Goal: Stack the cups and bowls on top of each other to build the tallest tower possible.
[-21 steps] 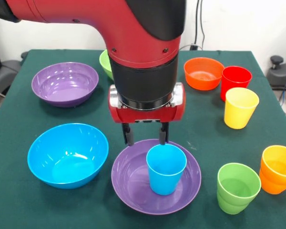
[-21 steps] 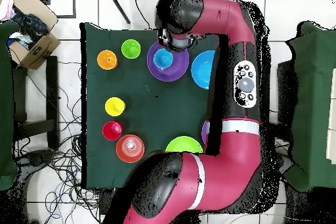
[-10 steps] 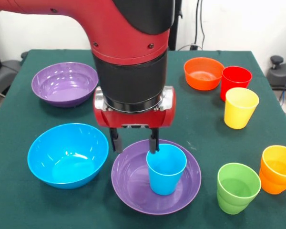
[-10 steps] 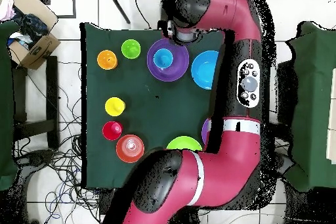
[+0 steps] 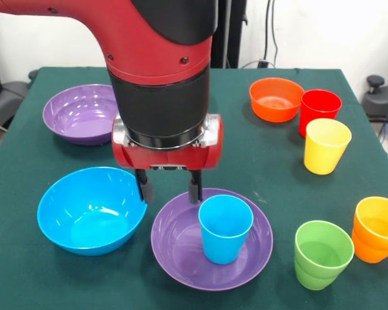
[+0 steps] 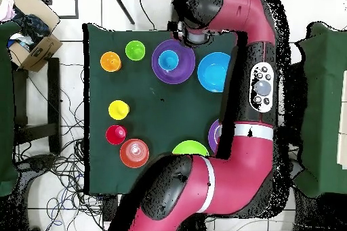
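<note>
A blue cup [image 5: 225, 227] stands upright inside a wide purple bowl [image 5: 181, 247] at the front of the table; from above, this cup [image 6: 169, 59] sits in the middle of the bowl [image 6: 158, 68]. My gripper [image 5: 169, 192] hangs open and empty over the bowl's far left rim, just left of the cup and apart from it. A deep blue bowl [image 5: 90, 208] lies to the left. The second purple bowl [image 5: 84, 113] is at the back left. Green [image 5: 322, 253], orange [image 5: 377, 227], yellow [image 5: 326, 145] and red [image 5: 319, 110] cups stand on the right, by the orange bowl [image 5: 276, 98].
The light green bowl [image 6: 190, 150] shows only in the overhead view, near the arm's base. The arm hides it in the front view. Beyond the table's corner a cardboard box [image 6: 30, 38] rests on a side surface.
The gripper has slid left in the front view, from above the blue cup's rim to the bowl's left rim. It stayed open, and the cup has not moved.
</note>
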`<state>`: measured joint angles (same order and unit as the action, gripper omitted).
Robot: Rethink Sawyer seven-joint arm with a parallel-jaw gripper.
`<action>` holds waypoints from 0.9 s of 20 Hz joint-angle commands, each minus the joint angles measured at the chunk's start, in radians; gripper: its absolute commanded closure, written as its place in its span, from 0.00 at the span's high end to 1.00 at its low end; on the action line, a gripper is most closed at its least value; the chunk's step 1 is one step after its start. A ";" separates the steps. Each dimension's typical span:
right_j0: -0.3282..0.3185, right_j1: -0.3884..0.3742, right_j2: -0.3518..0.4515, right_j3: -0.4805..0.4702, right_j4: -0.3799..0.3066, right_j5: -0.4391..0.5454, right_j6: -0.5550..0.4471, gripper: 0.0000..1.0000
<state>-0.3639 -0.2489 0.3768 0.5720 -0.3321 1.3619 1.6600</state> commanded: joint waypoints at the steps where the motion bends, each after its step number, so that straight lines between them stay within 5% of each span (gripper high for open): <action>1: -0.021 -0.018 -0.005 0.178 -0.048 -0.065 -0.251 1.00; 14: -0.100 0.068 0.073 0.180 -0.064 -0.152 -0.444 1.00; 18: -0.097 0.115 0.090 0.111 -0.084 -0.096 -0.514 1.00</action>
<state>-0.4513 -0.2323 0.3835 0.6441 -0.3344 1.2974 1.6161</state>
